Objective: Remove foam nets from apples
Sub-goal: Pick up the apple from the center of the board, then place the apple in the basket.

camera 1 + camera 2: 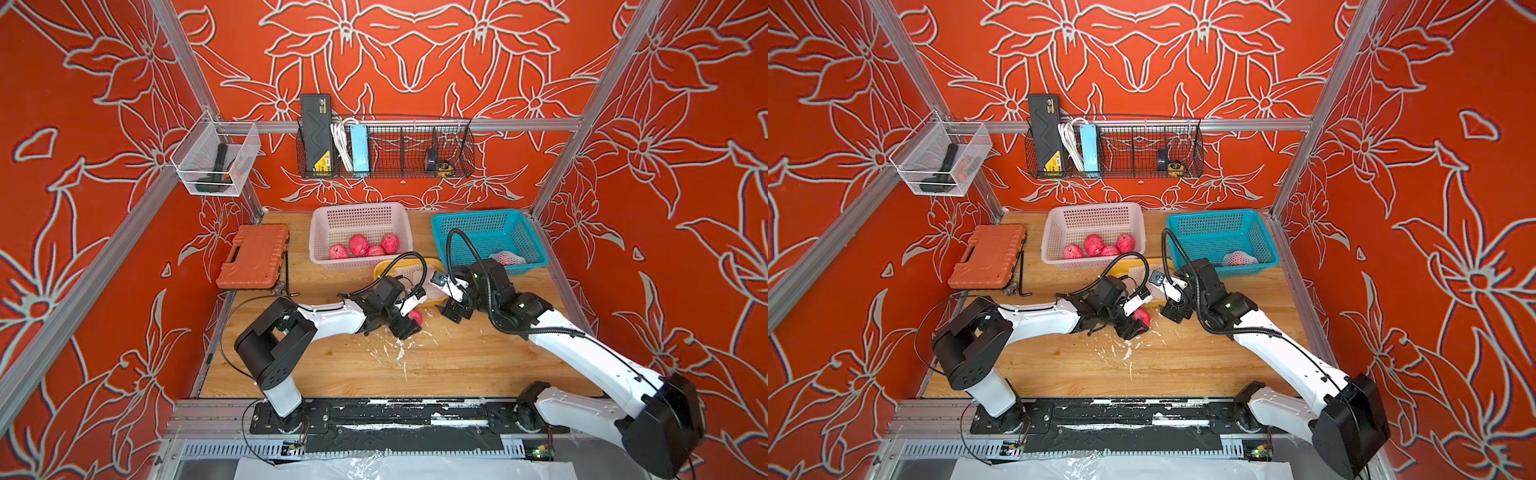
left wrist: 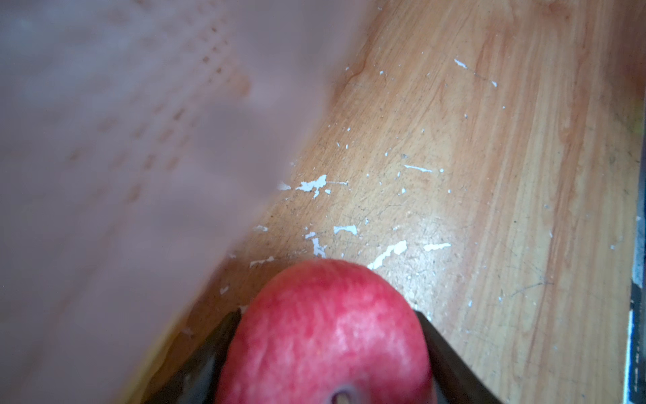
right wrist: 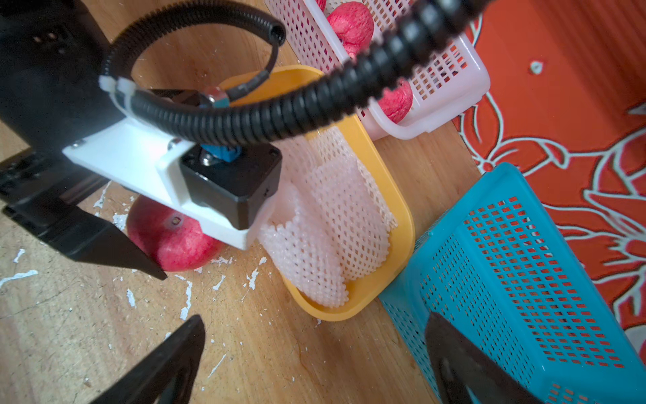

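At lower centre of the left wrist view, the left gripper pinched the bare apple at both flanks; pressure should be kept light and the lift vertical. The right gripper stood spread, empty. Beyond, removed foam nets lay in the yellow tray; farther, the pink basket appeared the likely destination.

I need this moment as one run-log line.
left claw: closed on bare apple | right claw: open, empty | foam nets: in yellow tray | blue basket: one netted apple
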You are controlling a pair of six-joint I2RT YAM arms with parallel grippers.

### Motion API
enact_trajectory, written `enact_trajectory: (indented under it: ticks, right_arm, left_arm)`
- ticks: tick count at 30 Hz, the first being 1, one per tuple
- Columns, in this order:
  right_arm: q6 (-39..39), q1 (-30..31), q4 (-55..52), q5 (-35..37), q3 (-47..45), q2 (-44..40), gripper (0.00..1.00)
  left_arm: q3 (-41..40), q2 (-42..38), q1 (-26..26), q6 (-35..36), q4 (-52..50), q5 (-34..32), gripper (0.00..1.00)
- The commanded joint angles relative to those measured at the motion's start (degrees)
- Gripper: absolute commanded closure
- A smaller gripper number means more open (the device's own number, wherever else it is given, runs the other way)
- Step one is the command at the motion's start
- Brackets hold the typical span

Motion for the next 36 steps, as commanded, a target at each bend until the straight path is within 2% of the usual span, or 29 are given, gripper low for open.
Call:
enact_trajectory:
  ticks: [1,6,14,19,22,25,28,36]
  right_arm:
    - [0.7,-0.1,1.1,1.3,-0.9,-1.8,0.01]
    - [1.6,-0.2,1.7,3.4,-1.0,-2.9,0.01]
    - [4.0,-0.7,2.1,5.2,-0.3,-4.3,0.01]
    - [5.0,-1.4,1.9,5.6,0.7,-4.6,0.02]
    - [5.6,-2.1,2.1,5.5,0.7,-4.6,0.01]
    - [6.2,-2.4,2.3,5.7,1.1,-4.2,0.01]
    - [6.6,-2.7,2.3,5.7,1.5,-3.9,0.01]
    - [7.7,-4.1,2.3,5.8,1.9,-2.6,0.01]
  left_arm:
    - [-1.2,-3.2,-0.4,-0.4,-2.6,-0.1,0.36]
    - [-3.8,-8.3,-0.5,-1.9,-4.9,0.0,0.41]
    - [-7.3,-19.5,-0.6,-3.9,-12.3,-2.4,0.41]
    - [-6.1,-27.4,-0.5,-3.7,-18.3,-3.1,0.42]
    - [-2.3,-29.6,1.1,-3.4,-21.7,-4.6,0.43]
    - [4.1,-28.4,6.4,-2.7,-23.5,-3.7,0.43]
    - [11.7,-23.8,13.9,-2.3,-22.9,-2.1,0.44]
    - [34.7,-2.1,27.1,-5.2,-19.3,-4.1,0.44]
